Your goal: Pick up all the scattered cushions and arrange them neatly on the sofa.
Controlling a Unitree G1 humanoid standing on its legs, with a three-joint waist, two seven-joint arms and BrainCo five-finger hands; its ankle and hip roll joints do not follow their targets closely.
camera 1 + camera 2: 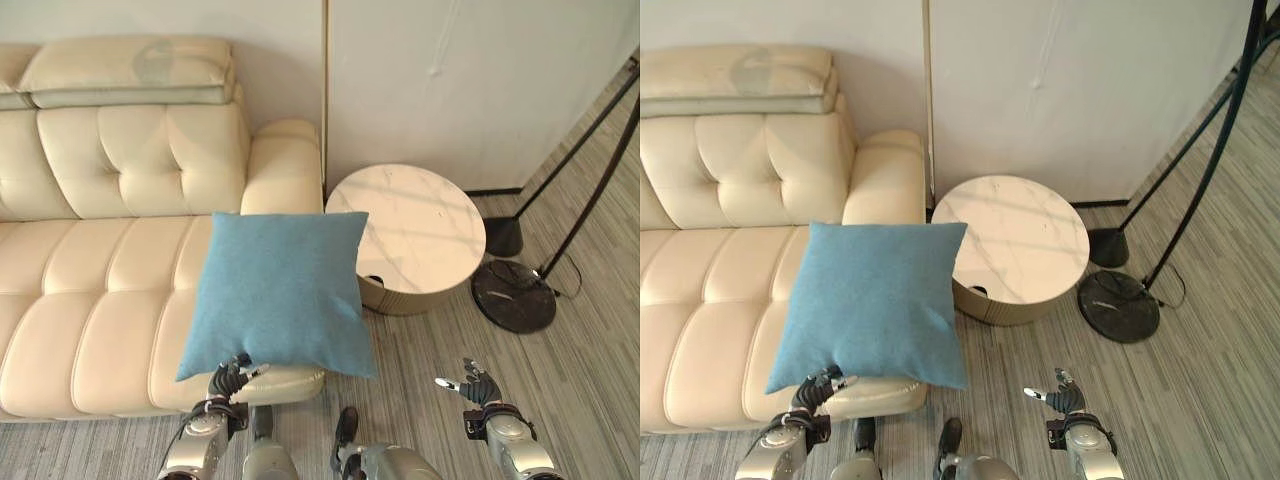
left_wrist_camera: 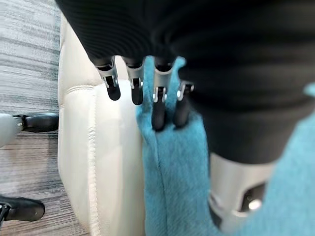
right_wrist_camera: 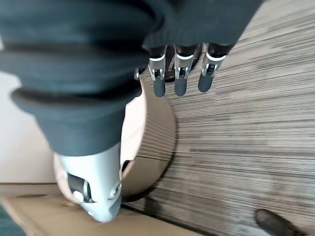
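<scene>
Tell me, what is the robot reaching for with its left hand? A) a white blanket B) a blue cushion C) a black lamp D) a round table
B: the left hand is open at the bottom edge of the blue cushion, which rests on the cream sofa, while the right hand hangs open over the floor, holding nothing.

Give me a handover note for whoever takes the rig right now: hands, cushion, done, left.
Left hand: fingers open at the lower edge of the blue cushion, which rests on the front of the cream sofa.
Right hand: open, empty, over the floor near the round side table.
Done: left hand brought to the cushion.
Left: grasp the cushion, pick it up, set it on the sofa and release.
</scene>
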